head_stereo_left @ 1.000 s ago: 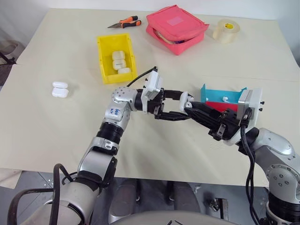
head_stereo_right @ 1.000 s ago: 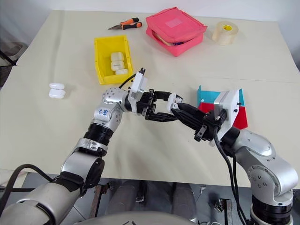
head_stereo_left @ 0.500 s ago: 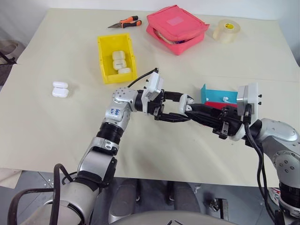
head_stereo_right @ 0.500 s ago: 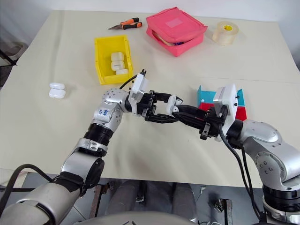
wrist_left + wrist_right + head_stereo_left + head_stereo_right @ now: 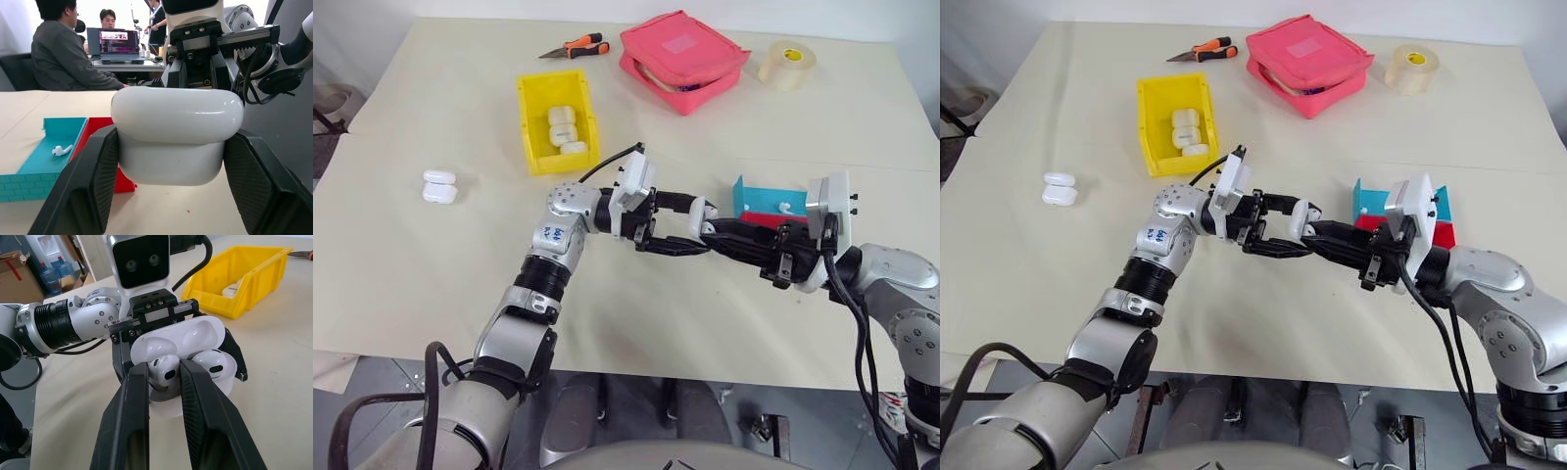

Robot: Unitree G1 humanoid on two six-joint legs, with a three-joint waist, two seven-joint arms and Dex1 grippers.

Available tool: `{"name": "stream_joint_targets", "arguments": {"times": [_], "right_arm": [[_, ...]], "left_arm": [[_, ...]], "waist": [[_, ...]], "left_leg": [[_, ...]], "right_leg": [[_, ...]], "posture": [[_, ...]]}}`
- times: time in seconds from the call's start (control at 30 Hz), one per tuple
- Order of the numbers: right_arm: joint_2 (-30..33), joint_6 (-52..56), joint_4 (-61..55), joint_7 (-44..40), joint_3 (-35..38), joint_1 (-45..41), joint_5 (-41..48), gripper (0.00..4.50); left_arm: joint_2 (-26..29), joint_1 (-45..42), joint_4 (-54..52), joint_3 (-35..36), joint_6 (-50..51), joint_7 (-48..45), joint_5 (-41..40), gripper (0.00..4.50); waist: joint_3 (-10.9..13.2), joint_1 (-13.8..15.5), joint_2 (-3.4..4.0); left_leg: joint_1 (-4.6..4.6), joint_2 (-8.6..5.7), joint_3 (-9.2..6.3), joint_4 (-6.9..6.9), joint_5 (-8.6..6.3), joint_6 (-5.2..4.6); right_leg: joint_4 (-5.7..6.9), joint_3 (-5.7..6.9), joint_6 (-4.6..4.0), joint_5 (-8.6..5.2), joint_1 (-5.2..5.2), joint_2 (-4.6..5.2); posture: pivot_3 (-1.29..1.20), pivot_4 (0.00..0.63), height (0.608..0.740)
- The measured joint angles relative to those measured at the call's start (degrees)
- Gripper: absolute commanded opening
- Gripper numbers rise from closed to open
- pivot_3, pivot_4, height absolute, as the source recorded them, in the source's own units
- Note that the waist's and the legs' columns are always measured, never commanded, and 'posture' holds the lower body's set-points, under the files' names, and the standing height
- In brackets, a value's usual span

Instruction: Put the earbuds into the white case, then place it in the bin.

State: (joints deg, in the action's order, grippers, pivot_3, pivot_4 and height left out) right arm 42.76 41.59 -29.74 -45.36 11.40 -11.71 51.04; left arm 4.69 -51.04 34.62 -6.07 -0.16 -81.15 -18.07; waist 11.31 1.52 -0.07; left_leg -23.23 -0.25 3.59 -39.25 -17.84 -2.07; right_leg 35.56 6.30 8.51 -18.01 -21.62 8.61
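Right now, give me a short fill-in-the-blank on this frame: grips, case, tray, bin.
1. The left gripper is shut on the open ____, gripping its body between its fingers.
2. The right gripper pinches an ____ at the open case, beside one already seated.
3. One loose earbud lies in the ____ half of the tray.
4. The yellow bin already holds ____ white cases.

Missing words: white case; earbud; blue; three

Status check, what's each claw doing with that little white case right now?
Left claw clamps the open white case. Right claw pinches an earbud into it; second earbud seated. Nothing in the way.
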Motion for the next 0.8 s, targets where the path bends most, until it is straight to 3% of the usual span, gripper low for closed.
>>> {"name": "stream_joint_targets", "arguments": {"times": [0.37, 0.5, 0.8], "right_arm": [[0.7, 0.0, -1.2, 0.9, 0.2, 0.3, 0.5, 0.51], [1.4, 0.2, -1.2, 1.2, 0.3, 0.6, 0.6, 1.8], [1.7, 2.6, 0.4, 2.4, -1.0, 2.1, -0.4, 1.8]], "left_arm": [[-0.1, 0.0, 0.2, 0.0, -1.8, 0.0, 0.1, 2.81], [0.5, 0.0, 0.9, 0.5, -2.0, 0.3, 0.1, 2.81], [-0.1, -2.1, 1.5, 2.1, -4.0, 0.3, -1.0, 2.81]], "waist": [[0.0, 0.0, 0.0], [0.0, -0.1, 0.0], [0.0, 0.0, -0.02]], "left_leg": [[0.0, 0.0, 0.0, 0.0, 0.0, 0.0], [0.0, 0.01, 0.0, 0.0, 0.0, 0.0], [-0.03, -0.01, -0.02, -0.04, 0.0, -0.01]], "right_leg": [[0.0, 0.0, 0.0, 0.0, 0.0, 0.0], [0.0, 0.01, 0.0, 0.0, 0.0, -0.01], [0.0, 0.05, 0.01, 0.01, 0.01, 0.02]], "posture": [[0.0, 0.15, 0.74], [0.0, 0.15, 0.74], [0.0, 0.15, 0.74]]}}
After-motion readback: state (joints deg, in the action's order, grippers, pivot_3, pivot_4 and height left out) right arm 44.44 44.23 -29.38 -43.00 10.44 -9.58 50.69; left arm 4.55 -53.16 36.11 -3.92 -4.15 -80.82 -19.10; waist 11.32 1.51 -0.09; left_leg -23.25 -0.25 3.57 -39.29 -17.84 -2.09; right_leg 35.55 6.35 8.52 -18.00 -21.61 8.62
